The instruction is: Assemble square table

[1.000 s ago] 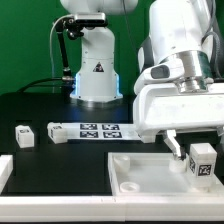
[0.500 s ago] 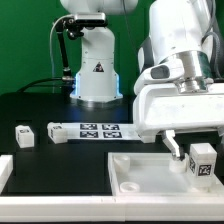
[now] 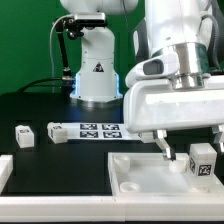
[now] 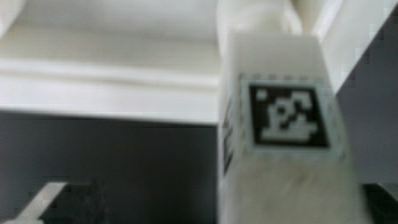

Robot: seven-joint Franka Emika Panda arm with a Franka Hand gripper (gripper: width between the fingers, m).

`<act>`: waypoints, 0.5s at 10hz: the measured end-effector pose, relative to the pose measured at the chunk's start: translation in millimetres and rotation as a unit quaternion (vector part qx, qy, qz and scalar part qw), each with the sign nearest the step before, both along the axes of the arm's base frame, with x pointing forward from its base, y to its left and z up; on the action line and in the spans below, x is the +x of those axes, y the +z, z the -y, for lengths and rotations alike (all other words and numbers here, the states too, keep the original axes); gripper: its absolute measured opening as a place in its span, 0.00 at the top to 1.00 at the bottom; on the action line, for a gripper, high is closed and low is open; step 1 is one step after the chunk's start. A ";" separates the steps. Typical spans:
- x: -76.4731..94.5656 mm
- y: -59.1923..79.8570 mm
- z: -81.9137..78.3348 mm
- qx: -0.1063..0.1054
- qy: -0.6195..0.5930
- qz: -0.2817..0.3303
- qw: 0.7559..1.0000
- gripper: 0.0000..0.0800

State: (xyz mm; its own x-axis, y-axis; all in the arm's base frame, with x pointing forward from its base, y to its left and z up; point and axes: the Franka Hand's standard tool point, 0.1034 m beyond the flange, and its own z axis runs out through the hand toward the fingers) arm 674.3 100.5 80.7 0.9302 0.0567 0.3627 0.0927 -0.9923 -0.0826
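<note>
We see the leg block standing upright at the square table slab's 3 o'clock corner, presumably seated there. Our gripper sits just beside it, fingers spread apart, holding nothing.

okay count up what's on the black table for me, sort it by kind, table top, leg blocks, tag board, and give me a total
Square table top: 1
Leg blocks: 3, one upright on the table top, two loose toward the exterior view's left
Marker board: 1
Total: 5
</note>
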 end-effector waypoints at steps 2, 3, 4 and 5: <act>-2.7 1.1 -12.6 0.012 0.000 -0.070 0.997 0.19; -2.5 1.8 -12.9 0.013 0.003 -0.092 0.996 0.19; -7.9 0.2 -8.2 0.012 0.011 -0.137 0.990 0.19; -10.1 -0.3 -0.6 0.012 0.014 -0.176 0.984 0.19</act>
